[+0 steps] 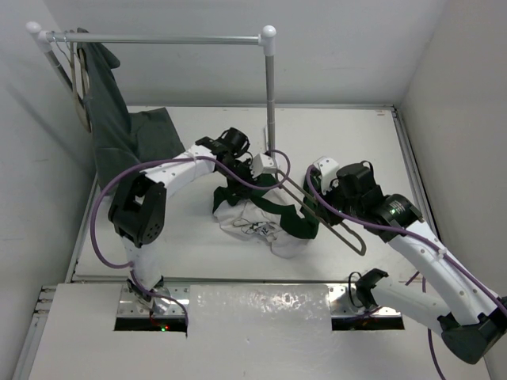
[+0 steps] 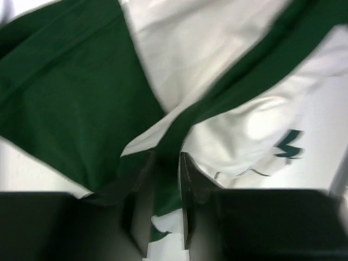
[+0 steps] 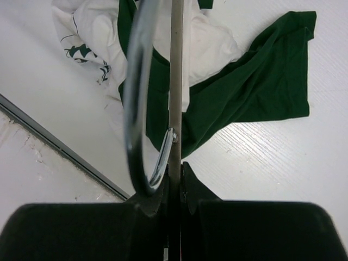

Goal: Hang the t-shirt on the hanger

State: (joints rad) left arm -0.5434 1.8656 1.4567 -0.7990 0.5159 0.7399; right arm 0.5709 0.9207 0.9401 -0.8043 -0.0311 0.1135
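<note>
**Insp:** Where's the shirt?

**Op:** I have the t-shirt (image 1: 255,227) crumpled on the table (image 1: 356,142), mid-board, btwn my two arms and just in front of the rack (image 1: 158,38) post. White panel is up w/ dark print showing. Right wrist cam shows one green sleeve spread flat on the tabletop.

**Insp:** Left claw?

**Op:** My left claw (image 2: 166,157) is down in the heap's left part. Jaws are narrow, w/ a green fold of the shirt caught between the fingers (image 2: 190,182). Wrist pic is blurred, so I can't say how deep the bite goes.

**Insp:** Right claw?

**Op:** My right claw (image 3: 175,176) is clamped tight on the hanger (image 3: 176,65). The grip is on the straight bar, close to where the loop curves round. From the claw the hanger runs out over the shirt's right side. I can't tell if it touches the cloth or sits inside any opening.

**Insp:** Anything else on the board?

**Op:** A dull grey-green garment (image 1: 111,119) hangs at the rack's left end. Its lower part trails onto the table, apart from the shirt.
</note>
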